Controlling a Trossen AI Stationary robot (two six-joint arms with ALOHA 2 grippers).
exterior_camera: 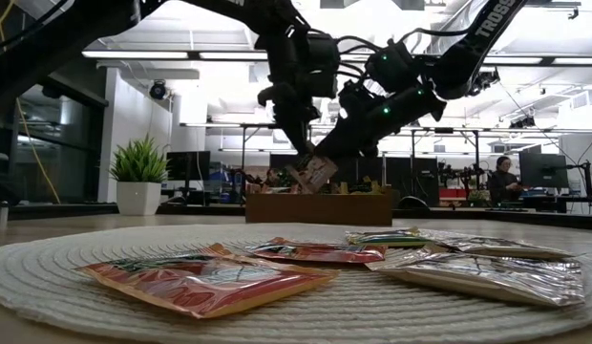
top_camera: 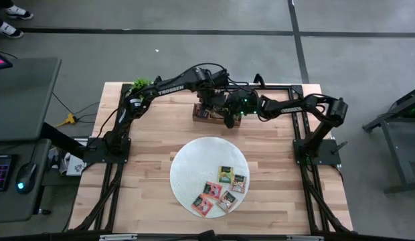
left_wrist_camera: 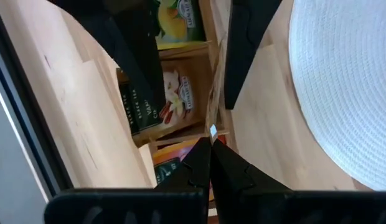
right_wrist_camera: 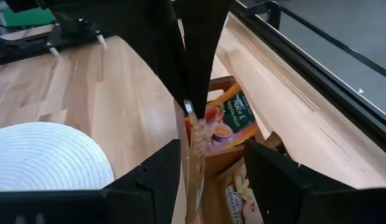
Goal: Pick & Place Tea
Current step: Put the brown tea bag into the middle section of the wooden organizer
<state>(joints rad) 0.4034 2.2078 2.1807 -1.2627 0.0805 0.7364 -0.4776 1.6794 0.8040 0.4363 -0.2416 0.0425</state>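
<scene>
Placing step: your left gripper (exterior_camera: 313, 172) is pinching a tea packet (exterior_camera: 318, 175) over the wooden tray (exterior_camera: 320, 207); right gripper (right_wrist_camera: 211, 174) is waiting beside, jaws half open; next, lower and release

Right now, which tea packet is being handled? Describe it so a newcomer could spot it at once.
Start at the wooden tray at the table's far edge, beyond the round white mat. Both arms meet above it, and the left tool pinches one tea packet by its edge, the open right tool flanking it. It is the only packet hanging in the air; the rest lie on the mat or sit in the tray.
</scene>
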